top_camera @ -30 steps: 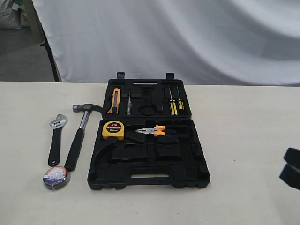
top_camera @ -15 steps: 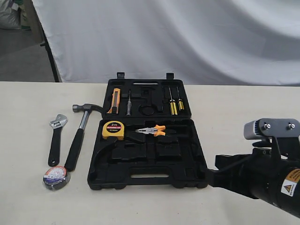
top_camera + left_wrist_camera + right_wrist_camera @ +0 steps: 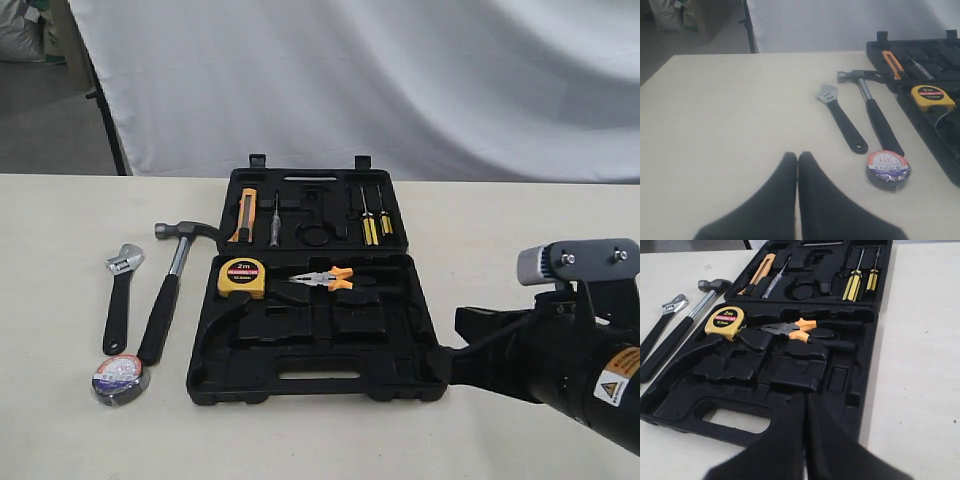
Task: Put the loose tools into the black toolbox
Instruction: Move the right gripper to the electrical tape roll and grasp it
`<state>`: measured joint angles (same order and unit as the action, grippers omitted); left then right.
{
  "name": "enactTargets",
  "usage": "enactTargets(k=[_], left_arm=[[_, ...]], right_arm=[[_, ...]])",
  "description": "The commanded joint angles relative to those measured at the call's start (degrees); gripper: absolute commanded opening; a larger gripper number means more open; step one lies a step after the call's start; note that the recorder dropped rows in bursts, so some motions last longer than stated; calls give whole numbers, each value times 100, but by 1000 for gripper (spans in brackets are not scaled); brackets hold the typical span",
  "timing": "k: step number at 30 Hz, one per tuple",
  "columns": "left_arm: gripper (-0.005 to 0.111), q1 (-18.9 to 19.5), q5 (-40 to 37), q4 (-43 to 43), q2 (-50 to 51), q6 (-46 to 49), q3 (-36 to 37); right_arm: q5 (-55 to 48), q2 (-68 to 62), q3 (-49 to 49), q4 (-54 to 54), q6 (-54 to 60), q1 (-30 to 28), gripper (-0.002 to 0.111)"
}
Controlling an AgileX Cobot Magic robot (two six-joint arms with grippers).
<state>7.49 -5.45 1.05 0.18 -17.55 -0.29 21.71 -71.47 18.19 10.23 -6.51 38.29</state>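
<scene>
**Nothing gripped yet: start with the tool nearest the toolbox**

The hammer point(image 3: 168, 293), the adjustable wrench point(image 3: 119, 300) and the tape roll point(image 3: 120, 378) all lie on the table point(image 3: 520, 230) beside the black toolbox point(image 3: 350, 345), off the side where the yellow tape measure point(image 3: 241, 277) sits. The hammer is just beside that wall. The wrench lies further out and roughly parallel to it, and the roll sits off the toolbox's near corner, close to the hammer's handle end.

The toolbox lies open, with the orange-handled pliers point(image 3: 325, 279) seated beside the tape measure. A long curved recess along the tools' side looks empty and would probably take the hammer.

The right gripper point(image 3: 804, 398) is pressed shut with nothing in it, at the toolbox's near corner on the opposite side from the tools. The left gripper point(image 3: 797, 156) is likewise closed and empty, out beyond the tape roll from the toolbox.

The left gripper looks better placed for the pick. It should spread its jaws before descending and take the hammer across the handle near its balance point. The lift should be straight up, so the roll is not nudged.
</scene>
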Motion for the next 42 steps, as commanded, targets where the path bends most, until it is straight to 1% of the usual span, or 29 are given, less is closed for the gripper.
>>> enactTargets(k=[1, 2, 4, 5, 6, 7, 8, 9, 10, 11, 13, 17, 20, 21, 23, 25, 27, 28, 30, 31, 33, 42], left_arm=[[1, 145, 41, 25, -18, -27, -15], [1, 145, 41, 25, -18, -27, -15], [1, 145, 41, 25, -18, -27, -15], [1, 145, 41, 25, -18, -27, -15], [1, 145, 41, 25, -18, -27, -15], [1, 145, 41, 25, -18, -27, -15], [1, 145, 41, 25, -18, -27, -15], [1, 145, 41, 25, -18, -27, -15], [1, 145, 41, 25, -18, -27, -15], [1, 145, 41, 25, -18, -27, -15], [1, 145, 41, 25, -18, -27, -15], [1, 145, 41, 25, -18, -27, -15], [1, 145, 41, 25, -18, -27, -15], [1, 145, 41, 25, -18, -27, -15], [1, 145, 41, 25, -18, -27, -15], [1, 145, 41, 25, -18, -27, -15], [1, 145, 41, 25, -18, -27, -15], [1, 145, 41, 25, -18, -27, -15], [1, 145, 41, 25, -18, -27, -15], [1, 145, 41, 25, -18, -27, -15], [1, 145, 41, 25, -18, -27, -15], [1, 145, 41, 25, -18, -27, -15]], right_arm=[[496, -1, 44, -47, 64, 12, 0], [377, -21, 148, -47, 64, 12, 0], [-349, -141, 712, -47, 295, 12, 0], [-1050, -350, 1208, -47, 307, 12, 0], [-1465, -544, 1615, -47, 307, 12, 0], [-2230, -871, 2247, -47, 307, 102, 0], [-2659, -1148, 2585, -47, 307, 214, 0], [-3026, -1592, 3133, -47, 307, 477, 0], [-3140, -1844, 3451, -47, 310, 662, 0], [-3167, -2301, 3841, -47, 366, 1032, 0], [-3182, -2820, 4345, -47, 507, 1435, 0], [-3468, -3776, 5385, -37, 433, 1987, 0], [-3709, -4481, 6093, -24, 422, 2266, 1], [-3805, -4644, 6284, -24, 422, 2329, 4], [-4039, -4999, 6734, -24, 422, 2449, 17], [-4325, -5299, 7134, -24, 422, 2512, 34], [-4540, -5505, 7460, -24, 488, 2526, 47], [-4622, -5603, 7582, -24, 503, 2526, 53], [-4672, -5749, 7733, -24, 528, 2526, 61], [-4684, -5800, 7791, -24, 537, 2526, 64], [-4714, -5862, 7868, -24, 603, 2526, 66], [-4604, -5885, 7906, -55, 1133, 2526, 65]])
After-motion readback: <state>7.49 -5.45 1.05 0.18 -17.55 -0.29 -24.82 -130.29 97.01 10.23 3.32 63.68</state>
